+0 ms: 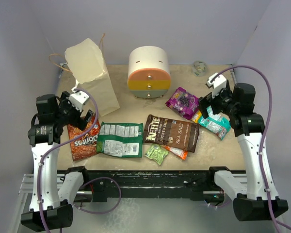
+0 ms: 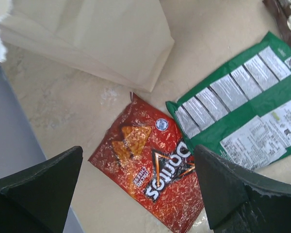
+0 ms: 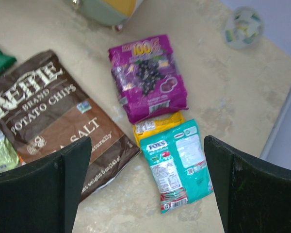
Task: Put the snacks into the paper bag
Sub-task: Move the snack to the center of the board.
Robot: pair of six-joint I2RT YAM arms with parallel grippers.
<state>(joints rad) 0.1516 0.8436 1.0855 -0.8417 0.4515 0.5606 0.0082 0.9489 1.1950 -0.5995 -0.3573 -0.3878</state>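
The cream paper bag (image 1: 89,73) lies tilted at the back left; its bottom end shows in the left wrist view (image 2: 97,39). My left gripper (image 1: 80,114) is open and empty above the red Doritos packet (image 2: 150,167), which lies beside the green packet (image 1: 120,139). The brown Kettle bag (image 1: 172,132) lies in the middle, with a small lime-green packet (image 1: 157,154) and an orange one (image 1: 177,152) at its front. My right gripper (image 1: 209,108) is open and empty above the teal packet (image 3: 177,162), next to a yellow packet (image 3: 157,124) and the purple packet (image 3: 148,75).
A round white container (image 1: 149,71) with pastel drawers stands at the back middle. A small clear cup-like thing (image 1: 200,67) sits at the back right corner. Grey walls close in the left, back and right sides. The table's front edge runs just in front of the packets.
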